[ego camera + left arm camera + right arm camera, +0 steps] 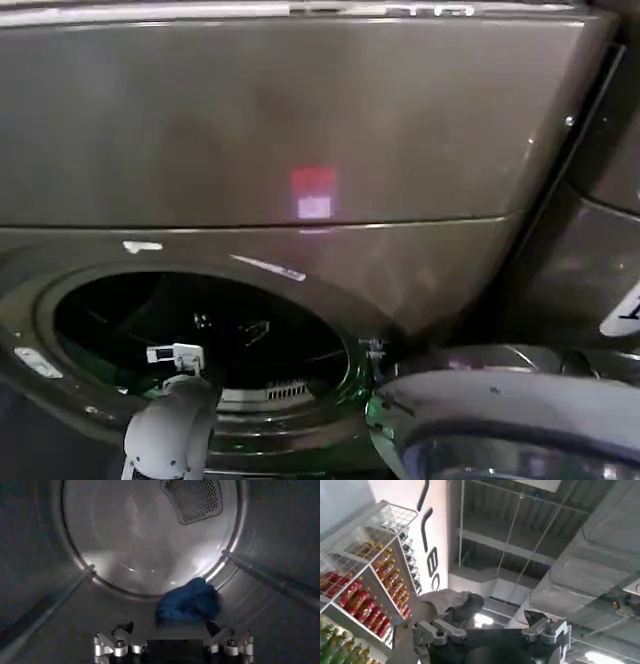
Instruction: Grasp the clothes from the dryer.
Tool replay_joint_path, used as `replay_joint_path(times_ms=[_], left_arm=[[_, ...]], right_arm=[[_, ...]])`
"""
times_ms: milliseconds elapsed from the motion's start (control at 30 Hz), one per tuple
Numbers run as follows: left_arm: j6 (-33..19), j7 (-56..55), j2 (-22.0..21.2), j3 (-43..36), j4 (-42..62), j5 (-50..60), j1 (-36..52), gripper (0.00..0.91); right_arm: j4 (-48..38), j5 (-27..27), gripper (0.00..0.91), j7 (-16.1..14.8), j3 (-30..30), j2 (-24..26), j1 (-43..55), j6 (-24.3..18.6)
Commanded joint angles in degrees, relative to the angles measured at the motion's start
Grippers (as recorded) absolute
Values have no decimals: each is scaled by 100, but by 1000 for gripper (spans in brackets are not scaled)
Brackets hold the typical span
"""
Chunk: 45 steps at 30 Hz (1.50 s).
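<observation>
The dryer (300,120) is a bronze-grey front-loader with its round porthole (200,335) open at the lower left of the head view. My left arm (170,430) reaches into that opening. Inside the steel drum (55,605), a crumpled blue cloth (187,601) lies on the drum floor near the back wall. My left gripper (169,628) is open, its dark fingertips (125,628) spread wide just short of the cloth, not touching it. My right gripper (500,614) is open and points up at the ceiling, away from the dryer.
The dryer's grey-rimmed glass door (500,400) hangs open at the lower right. A neighbouring machine (610,200) stands to the right. A perforated vent (192,499) sits in the drum's back wall, with ribs (270,575) along its sides. Shelves of bottles (355,595) stand beside the right arm.
</observation>
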State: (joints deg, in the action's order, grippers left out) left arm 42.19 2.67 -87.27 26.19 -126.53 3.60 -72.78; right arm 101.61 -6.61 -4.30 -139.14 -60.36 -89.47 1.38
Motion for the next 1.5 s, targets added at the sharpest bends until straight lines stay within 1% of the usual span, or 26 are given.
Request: replay_joint_path(times_ms=[33, 267, 300, 367, 500, 667, 733, 800, 833, 867, 967, 1167, 1300, 1500], left_arm=[[281, -16, 0, -34, 77, 21, 191, 907], [281, -151, -99, -427, 668, 190, 948, 907], [281, -168, -175, -444, 798, 135, 1072, 907], [281, -216, -314, -490, 1184, 363, 1358, 907], [281, -303, -358, -678, 1873, 188, 1987, 907], [281, -368, -519, -591, 2530, 80, 2756, 907], [220, -356, -629, -506, 2831, 215, 2993, 907], [192, -401, -638, -484, 3209, 94, 3277, 907], [145, -467, -663, -478, 3429, 125, 3392, 907], [-11, -496, -680, -486, 3745, 193, 3536, 907], [-177, -508, -764, -463, 4351, 211, 3803, 907], [-463, -512, -773, -368, 5325, 208, 4329, 907], [-934, -544, -773, -185, 6052, 360, 4606, 907], [-1129, -412, -773, 21, 7056, 365, 5198, 907]], right_arm=[[-7, -1, 907, -16, -15, -17, -16, -74], [6, -5, 907, -17, -65, -51, -39, -85], [22, -7, 907, -19, -73, -63, -54, -91], [45, -9, 907, -26, -84, -89, -60, -93], [31, -11, 907, -36, -83, -87, -53, -96], [57, -13, 907, -51, -58, -100, -50, -93], [58, -19, 907, -54, -47, -94, -24, -76], [58, -21, 907, -58, -29, -80, 4, -60], [75, -21, 907, -58, -20, -81, 20, -53], [99, -20, 907, -59, -13, -90, 28, -44], [161, -40, 907, -71, -19, -123, 16, -30], [117, -52, 907, -87, -37, -119, -14, -43], [117, -60, 907, -107, -35, -111, -2, -42], [113, -66, 907, -116, 8, -103, 51, -40]])
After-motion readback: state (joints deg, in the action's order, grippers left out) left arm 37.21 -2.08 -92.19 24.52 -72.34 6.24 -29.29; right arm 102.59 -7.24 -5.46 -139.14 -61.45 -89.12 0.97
